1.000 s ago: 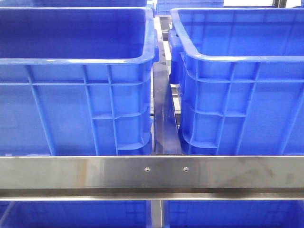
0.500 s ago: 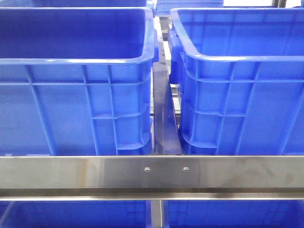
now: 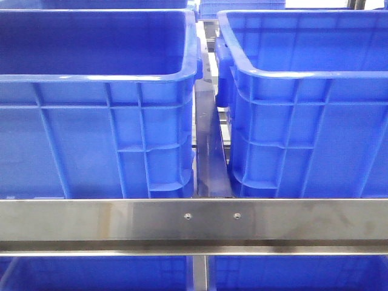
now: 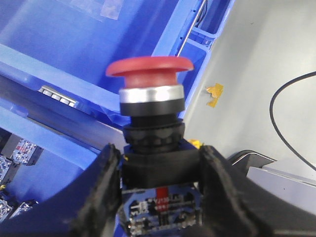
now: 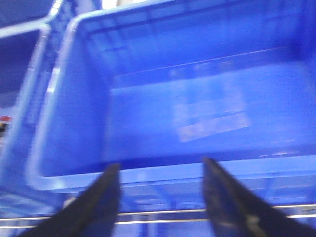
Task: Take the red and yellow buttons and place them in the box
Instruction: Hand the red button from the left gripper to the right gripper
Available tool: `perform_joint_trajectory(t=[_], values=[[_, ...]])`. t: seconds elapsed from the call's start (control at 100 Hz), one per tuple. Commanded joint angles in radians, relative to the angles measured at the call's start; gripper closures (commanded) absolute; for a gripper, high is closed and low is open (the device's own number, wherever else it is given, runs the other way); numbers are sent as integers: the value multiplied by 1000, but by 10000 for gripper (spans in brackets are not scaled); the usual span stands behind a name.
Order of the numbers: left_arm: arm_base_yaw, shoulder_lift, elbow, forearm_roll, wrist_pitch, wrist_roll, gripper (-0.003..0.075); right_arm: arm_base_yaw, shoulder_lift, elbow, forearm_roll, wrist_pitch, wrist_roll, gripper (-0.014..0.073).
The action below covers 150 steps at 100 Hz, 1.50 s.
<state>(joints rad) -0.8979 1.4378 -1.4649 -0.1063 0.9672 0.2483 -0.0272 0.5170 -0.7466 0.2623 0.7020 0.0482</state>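
In the left wrist view my left gripper is shut on the black body of the red button, a mushroom-capped push button with a silver collar, held upright above a blue crate's rim. The yellow button is out of view. In the right wrist view my right gripper is open and holds nothing, hanging just outside the near rim of a big blue crate. The front view shows two alike blue crates, left and right, with no gripper in sight. I cannot tell which one is the box.
A steel rail runs across in front of the crates, and a metal divider stands between them. More blue crates sit below the rail. A black cable and a yellow scrap lie on the grey floor.
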Motion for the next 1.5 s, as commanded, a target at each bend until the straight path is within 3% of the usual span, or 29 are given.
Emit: perform_joint_trajectory(t=[0.0, 0.17, 0.41, 0.53, 1.24, 1.49], values=[[-7, -40, -26, -13, -57, 0, 739, -6, 12, -35, 122, -66, -2, 67], [-7, -40, -26, -13, -57, 0, 739, -6, 46, -35, 399, -27, -119, 65], [-7, -40, -26, -13, -57, 0, 739, -6, 201, -35, 937, 129, -484, 65], [-7, -40, -26, -13, -57, 0, 739, 2, 279, -35, 1100, 182, -621, 65], [-7, -40, -26, -13, -57, 0, 739, 187, 578, -37, 1306, 194, -787, 65], [-7, -40, -26, -13, -57, 0, 739, 234, 630, -73, 1323, 204, -807, 70]])
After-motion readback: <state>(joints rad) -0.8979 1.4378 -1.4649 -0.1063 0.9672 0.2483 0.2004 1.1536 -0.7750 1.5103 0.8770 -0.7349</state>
